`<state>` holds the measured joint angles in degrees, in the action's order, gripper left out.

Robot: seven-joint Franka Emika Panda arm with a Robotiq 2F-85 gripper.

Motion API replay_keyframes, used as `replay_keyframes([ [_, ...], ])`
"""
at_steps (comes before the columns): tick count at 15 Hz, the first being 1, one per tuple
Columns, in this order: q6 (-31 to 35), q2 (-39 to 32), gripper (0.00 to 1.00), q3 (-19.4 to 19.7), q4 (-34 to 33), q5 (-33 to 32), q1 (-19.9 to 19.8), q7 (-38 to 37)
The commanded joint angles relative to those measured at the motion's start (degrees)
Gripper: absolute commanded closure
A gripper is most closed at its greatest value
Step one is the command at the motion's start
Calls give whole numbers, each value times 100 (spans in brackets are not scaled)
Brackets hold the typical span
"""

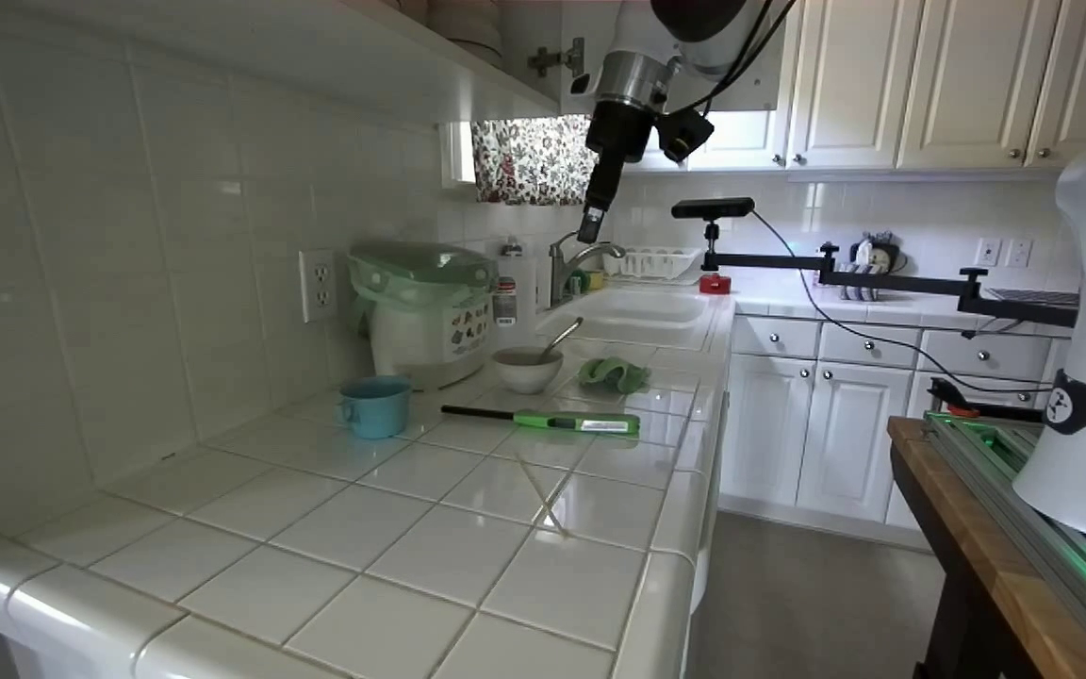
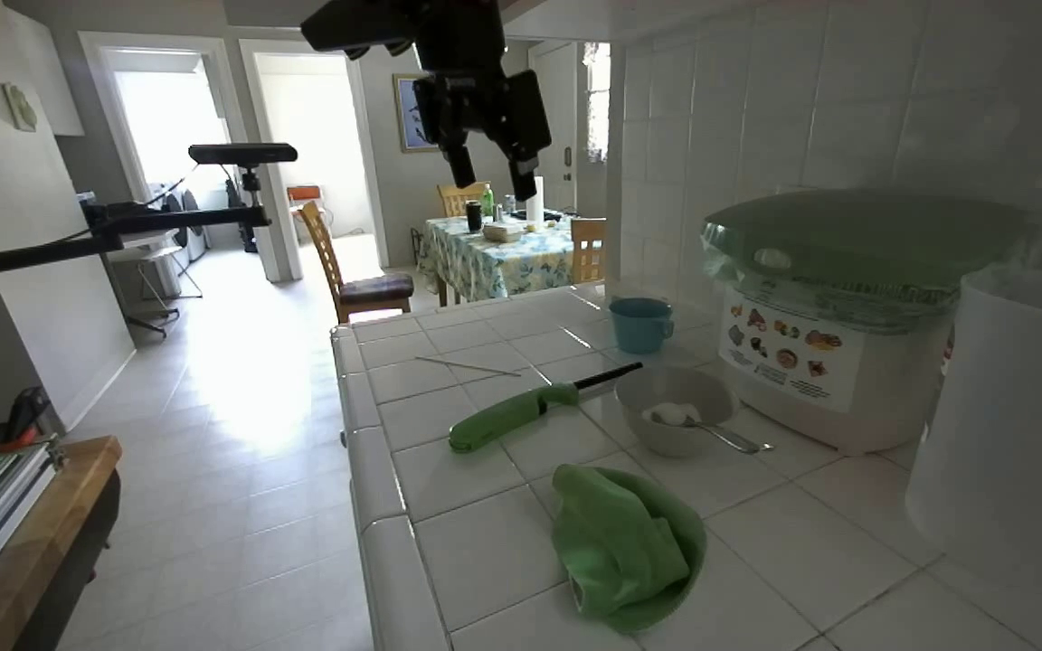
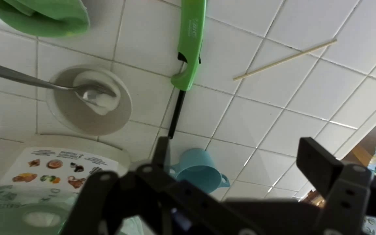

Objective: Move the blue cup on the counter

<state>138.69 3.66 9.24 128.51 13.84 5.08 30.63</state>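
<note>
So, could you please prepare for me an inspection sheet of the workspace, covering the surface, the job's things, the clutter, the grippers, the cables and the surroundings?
Surface: white tiled counter, glossy, with rounded edge.
Job's things: blue cup upright on the counter, near the green-topped container.
Clutter: green lighter, thin stick, bowl with metal spoon, crumpled green item.
Grippers: single gripper open above the counter; in its grasp, nothing seen.
Cables: black cables beside the arm; thin cable sagging from the camera.
Surroundings: sink, faucet, dining table, chairs.

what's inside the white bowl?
A white substance and a metal spoon, its handle out past the rim. Whatever part of the bowl floor they cover can't be seen.
</note>
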Motion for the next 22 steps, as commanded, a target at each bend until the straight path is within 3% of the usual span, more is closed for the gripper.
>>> replay_keyframes([
  [1, 260, -406, 0, -298, -272, 585, -113, 481],
  [5, 356, -1177, 0, -729, -986, 629, -205, 545],
  [7, 253, -1625, 0, -847, -1480, 292, -251, -326],
  [14, -331, -2665, 0, -1296, -2797, 823, -508, -1997],
  [16, -191, -2742, 0, -1576, -2892, 1426, -700, -1875],
  [17, -80, -2602, 0, -1414, -2626, 888, -543, -1949],
  [20, -84, -2659, 0, -1549, -2740, 1197, -654, -1938],
  [22, -31, -2746, 0, -1407, -2706, 1004, -596, -2316],
])
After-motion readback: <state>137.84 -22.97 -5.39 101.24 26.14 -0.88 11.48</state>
